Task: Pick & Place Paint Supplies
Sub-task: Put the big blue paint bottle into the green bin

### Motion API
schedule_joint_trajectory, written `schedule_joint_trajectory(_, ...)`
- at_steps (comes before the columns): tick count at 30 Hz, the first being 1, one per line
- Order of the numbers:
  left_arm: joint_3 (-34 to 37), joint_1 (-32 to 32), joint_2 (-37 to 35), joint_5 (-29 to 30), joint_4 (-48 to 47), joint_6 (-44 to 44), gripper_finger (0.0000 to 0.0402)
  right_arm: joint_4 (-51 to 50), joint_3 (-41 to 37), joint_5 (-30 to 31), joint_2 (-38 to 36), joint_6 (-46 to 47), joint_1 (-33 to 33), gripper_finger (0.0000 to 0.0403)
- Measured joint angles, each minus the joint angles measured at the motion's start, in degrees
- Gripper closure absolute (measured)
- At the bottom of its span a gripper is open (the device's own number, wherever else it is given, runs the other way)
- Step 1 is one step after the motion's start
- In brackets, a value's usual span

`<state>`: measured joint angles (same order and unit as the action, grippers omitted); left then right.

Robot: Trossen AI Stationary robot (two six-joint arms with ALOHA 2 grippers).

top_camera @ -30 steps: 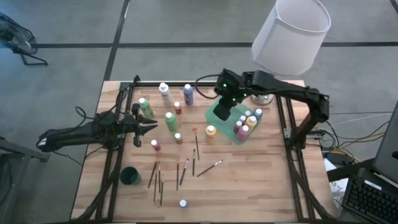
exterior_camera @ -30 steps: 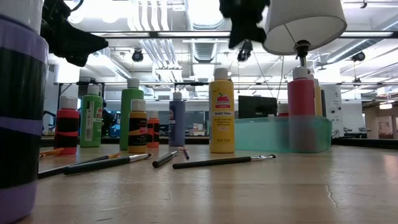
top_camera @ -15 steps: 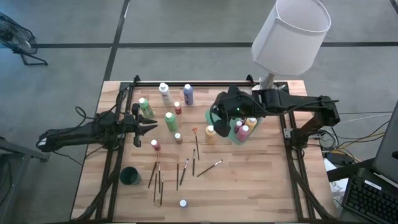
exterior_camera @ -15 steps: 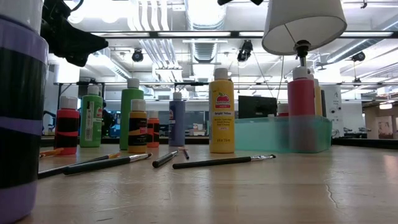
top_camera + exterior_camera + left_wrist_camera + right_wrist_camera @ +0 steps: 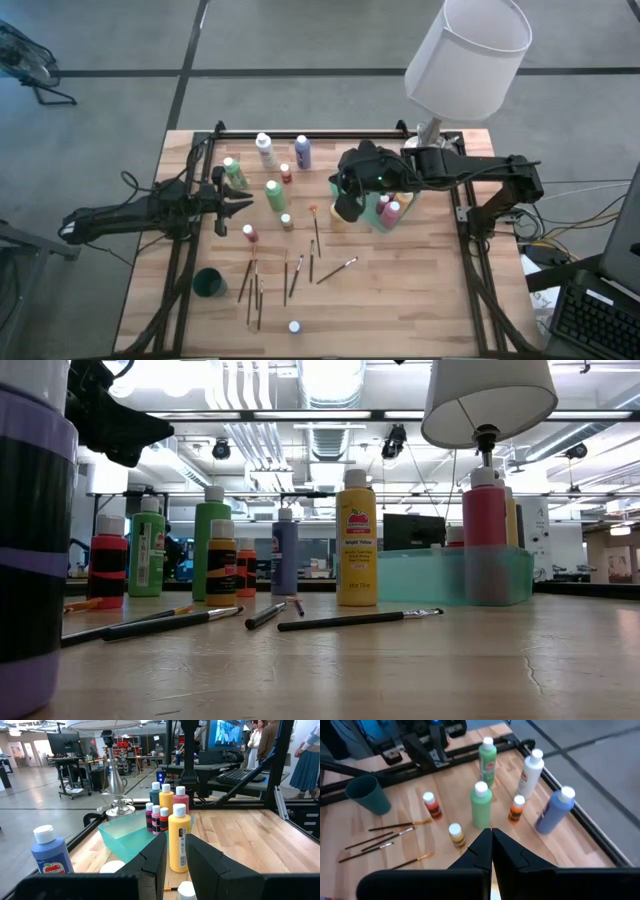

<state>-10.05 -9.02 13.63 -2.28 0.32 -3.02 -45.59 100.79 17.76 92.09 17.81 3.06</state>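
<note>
The right hand (image 5: 345,208) is seen above the counter (image 5: 420,290), clenched with nothing between its fingers (image 5: 481,851), hovering over the yellow bottle (image 5: 339,213) just beside the green tray (image 5: 352,186). In the left wrist view that yellow bottle (image 5: 179,839) stands upright in front of the tray (image 5: 122,836), which holds several upright bottles (image 5: 165,809).

The left hand (image 5: 243,204) is parked at the counter's left side, pointing toward the middle. Its fingers (image 5: 154,856) are seen slightly parted, with nothing held between them.

Loose bottles are spread on the counter between the two arms:
- a white bottle (image 5: 264,148) and a blue bottle (image 5: 302,152) near the far edge;
- two green bottles (image 5: 234,172) (image 5: 274,194) nearer the left hand;
- a small red bottle (image 5: 249,233) and a small yellow-brown one (image 5: 287,222) toward the centre;
- a small orange-red one (image 5: 286,174) between the blue and green bottles.

One more small bottle (image 5: 294,327) sits alone near the front edge.

Brushes (image 5: 254,285) lie flat in a loose group at the front of the counter, with another brush (image 5: 337,269) lying apart from it. A dark green cup (image 5: 209,283) stands at front left. A lamp with a white shade (image 5: 468,57) stands at the far right corner.
</note>
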Motion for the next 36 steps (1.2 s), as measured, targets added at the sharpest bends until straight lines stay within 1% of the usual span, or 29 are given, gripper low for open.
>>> schedule_joint_trajectory(6, 0.01, 0.01, 0.00, 0.00, 0.02, 0.00, 0.0326, 3.09, 0.00, 0.26, -0.17, -7.32, -0.11, 0.0394)
schedule_joint_trajectory(10, 0.00, -0.01, 0.01, 0.00, 0.02, 0.00, 0.0326, 3.10, 0.02, 0.19, -1.18, -5.89, 0.08, 0.0394)
schedule_joint_trajectory(13, -0.01, 0.01, 0.00, 0.00, 0.02, -0.01, 0.0326, -1.86, 0.02, -0.15, -2.22, -4.88, 0.57, 0.0394)
schedule_joint_trajectory(15, -0.01, 0.01, 0.00, 0.00, 0.02, 0.00, 0.0326, -8.15, 0.02, 0.17, -3.11, -4.55, 1.32, 0.0394)
schedule_joint_trajectory(19, 0.01, 0.01, 0.02, 0.00, 0.10, -0.12, 0.0326, -16.57, -1.45, 0.42, -6.45, -0.77, 3.29, 0.0394)
schedule_joint_trajectory(21, 0.01, 0.01, 0.02, 0.00, 0.09, -0.07, 0.0326, -17.22, -4.06, 2.31, -9.31, 0.67, 4.45, 0.0394)
schedule_joint_trajectory(24, 0.01, 0.01, 0.02, 0.00, 0.09, -0.05, 0.0326, -16.72, -10.43, 6.95, -14.99, 1.62, 6.55, 0.0394)
schedule_joint_trajectory(26, 0.01, -0.01, 0.02, 0.19, 0.08, -0.35, 0.0326, -16.82, -15.35, 11.10, -19.38, 1.68, 7.67, 0.0394)
schedule_joint_trajectory(29, 0.01, 0.01, 0.02, 0.92, 0.09, -1.43, 0.0326, -17.71, -21.46, 16.77, -25.66, -1.96, 7.94, 0.0394)
schedule_joint_trajectory(32, 0.01, -0.01, 0.02, 1.26, 0.09, -1.45, 0.0326, -16.38, -26.08, 17.47, -31.07, -4.75, 7.86, 0.0394)
schedule_joint_trajectory(36, 0.01, 0.00, 0.02, 2.60, 0.90, -1.48, 0.0326, -14.39, -31.25, 16.73, -36.53, -3.02, 7.97, 0.0394)
